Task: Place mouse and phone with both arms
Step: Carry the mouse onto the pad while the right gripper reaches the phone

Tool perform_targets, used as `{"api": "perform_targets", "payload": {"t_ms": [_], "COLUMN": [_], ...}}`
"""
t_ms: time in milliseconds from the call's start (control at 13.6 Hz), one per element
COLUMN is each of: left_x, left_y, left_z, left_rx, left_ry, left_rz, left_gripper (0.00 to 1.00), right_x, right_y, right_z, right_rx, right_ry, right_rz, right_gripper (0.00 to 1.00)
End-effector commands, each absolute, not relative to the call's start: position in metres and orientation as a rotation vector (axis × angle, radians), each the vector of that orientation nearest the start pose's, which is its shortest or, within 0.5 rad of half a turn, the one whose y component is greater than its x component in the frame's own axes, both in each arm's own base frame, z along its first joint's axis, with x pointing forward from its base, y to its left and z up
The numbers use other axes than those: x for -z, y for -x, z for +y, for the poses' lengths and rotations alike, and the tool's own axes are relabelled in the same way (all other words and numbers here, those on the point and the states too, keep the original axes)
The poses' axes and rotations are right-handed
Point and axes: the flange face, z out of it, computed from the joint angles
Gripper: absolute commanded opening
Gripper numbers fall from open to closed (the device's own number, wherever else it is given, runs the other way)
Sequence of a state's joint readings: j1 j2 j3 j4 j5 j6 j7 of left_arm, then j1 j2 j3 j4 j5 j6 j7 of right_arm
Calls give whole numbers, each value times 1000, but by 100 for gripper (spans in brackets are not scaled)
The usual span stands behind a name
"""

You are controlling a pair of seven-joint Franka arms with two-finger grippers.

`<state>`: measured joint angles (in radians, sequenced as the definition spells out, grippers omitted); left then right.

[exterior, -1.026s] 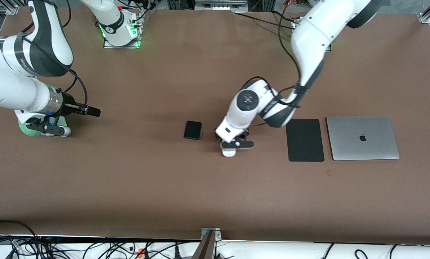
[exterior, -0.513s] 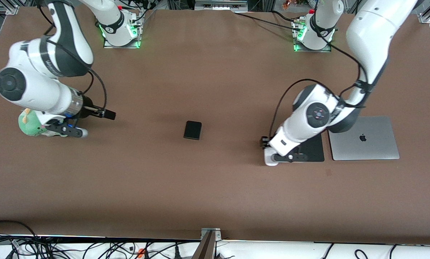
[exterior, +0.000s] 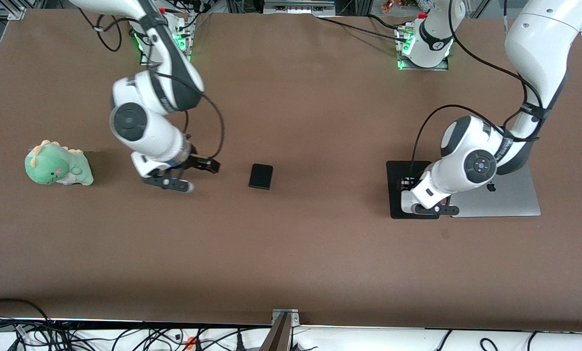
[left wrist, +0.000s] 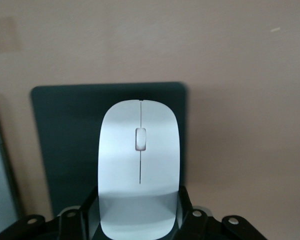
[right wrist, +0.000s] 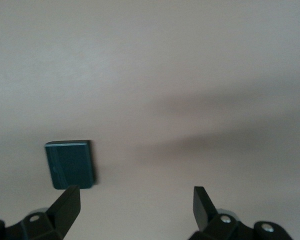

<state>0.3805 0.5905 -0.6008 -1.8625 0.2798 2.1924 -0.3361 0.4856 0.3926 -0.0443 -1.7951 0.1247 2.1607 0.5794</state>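
Since half a second ago I see both arms have swung toward their work: the left gripper [exterior: 425, 208] has carried the mouse [left wrist: 139, 167] from the bare tabletop to above the black mat [exterior: 397, 195], and the right gripper [exterior: 174, 185] has left the green plush dinosaur [exterior: 57, 168] and come in beside the phone [exterior: 261, 176], now at about 9 o'clock from it in the front view. The left wrist view shows the white mouse clamped between the left gripper's fingers [left wrist: 185, 202], hanging over the mat's edge nearer the front camera. The right wrist view shows the right gripper's fingers [right wrist: 67, 202] spread wide and empty, with the phone lying flat on the table just ahead of one of them. I judge the mouse placement to be in its last step and the phone pick-up barely begun. Next, the left arm should lower until the mouse rests on the mat, then let go; the right arm needs to shift until the phone sits between its fingers before descending. The brown table [exterior: 291, 258] is matte and even; a closed grey laptop [exterior: 515, 204] lies against the mat toward the left arm's end, and cables [exterior: 37, 336] crowd the floor at 6 o'clock.
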Motion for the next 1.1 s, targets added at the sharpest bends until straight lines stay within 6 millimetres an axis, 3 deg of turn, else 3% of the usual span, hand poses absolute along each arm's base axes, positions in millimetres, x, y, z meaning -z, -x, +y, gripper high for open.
{"api": "perform_targets", "payload": {"t_ms": [0, 220, 366, 440, 513, 586, 806, 1026], "left_x": [-222, -197, -180, -177, -179, -187, -231, -286], "left_y": [-611, -607, -606, -606, -607, -612, -633, -638], "left_z": [-89, -89, -83, -82, -81, -79, -71, -77], "left_rx": [-251, -294, -318, -323, -320, -302, -297, -198], "left_ry": [3164, 3173, 3159, 3159, 3158, 3154, 3127, 3100], "left_rz": [77, 89, 101, 97, 96, 93, 52, 62], "left_gripper": [23, 29, 41, 56, 91, 100, 100, 100], "right_x": [-295, -252, -228, -218, -210, -202, -191, -193], "right_y": [-572, -557, -545, -539, -536, -532, -526, -536], "right_z": [314, 347, 369, 380, 384, 388, 396, 402], "right_rx": [-49, -13, 11, 29, 53, 68, 107, 139], "right_ry": [3054, 3065, 3074, 3080, 3100, 3126, 3171, 3158], "right_rz": [297, 220, 175, 168, 138, 109, 103, 144], "right_gripper": [100, 100, 100, 100, 100, 100, 100, 100]}}
